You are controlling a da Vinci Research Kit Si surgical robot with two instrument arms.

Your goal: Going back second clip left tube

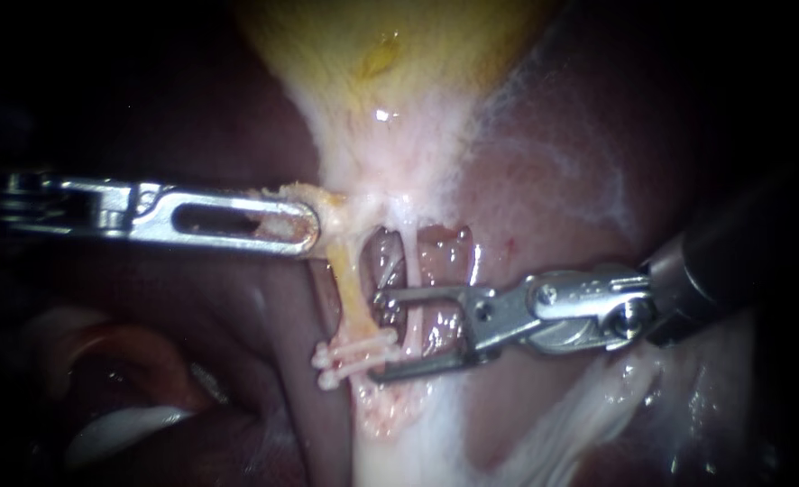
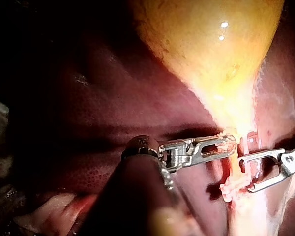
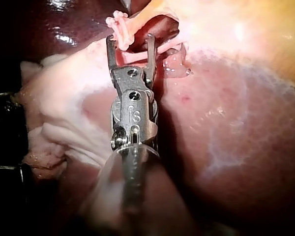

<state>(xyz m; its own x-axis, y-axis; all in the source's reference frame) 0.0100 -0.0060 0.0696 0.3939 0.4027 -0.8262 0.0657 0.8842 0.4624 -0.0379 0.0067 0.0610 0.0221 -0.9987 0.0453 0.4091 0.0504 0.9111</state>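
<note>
The yellow gallbladder [image 1: 390, 54] narrows downward into two thin tubes. My left instrument [image 1: 307, 225] is shut on the tissue at the gallbladder's neck and holds it to the left. The yellowish left tube [image 1: 349, 289] carries two white clips [image 1: 354, 354] side by side at its lower end. My right instrument [image 1: 380, 334] is open just right of the clips, its jaws standing above and below the pale right tube [image 1: 410, 316]. The right wrist view shows those open jaws [image 3: 130, 38] with the clips [image 3: 119, 24] just ahead of one tip.
Dark red liver [image 1: 580, 162] lies all around. A pale tissue band [image 1: 580, 415] runs under the right instrument's shaft. Pale and reddish folds [image 1: 120, 424] lie at the lower left.
</note>
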